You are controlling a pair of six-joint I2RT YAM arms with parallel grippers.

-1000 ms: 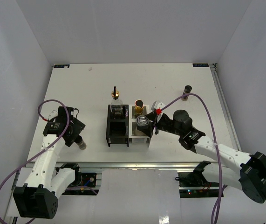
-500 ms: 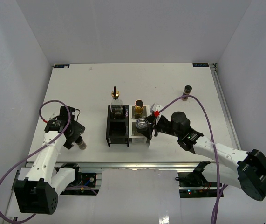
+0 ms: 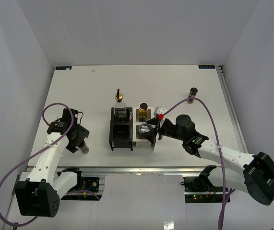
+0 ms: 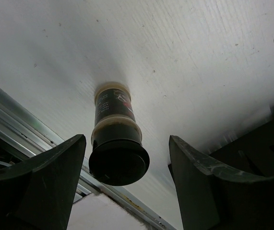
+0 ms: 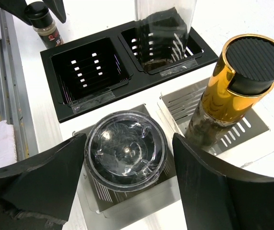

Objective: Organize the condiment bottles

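Dark brown jar (image 4: pixel 113 115) stood upright near the bench's (image 3: pixel 79 91) front left edge, between the parted, non-touching fingers of the left claw (image 4: pixel 127 139). Central rack (image 3: pixel 111 129) held three:
- clear glass bottle (image 3: pixel 120 103), rear black compartment
- gold-necked bottle (image 5: pixel 232 91), rear white compartment
- grey-lidded shaker (image 5: pixel 126 151), front white compartment, flanked by the spread right claw (image 5: pixel 128 141)

Second dark jar (image 3: pixel 193 93) stood far right.
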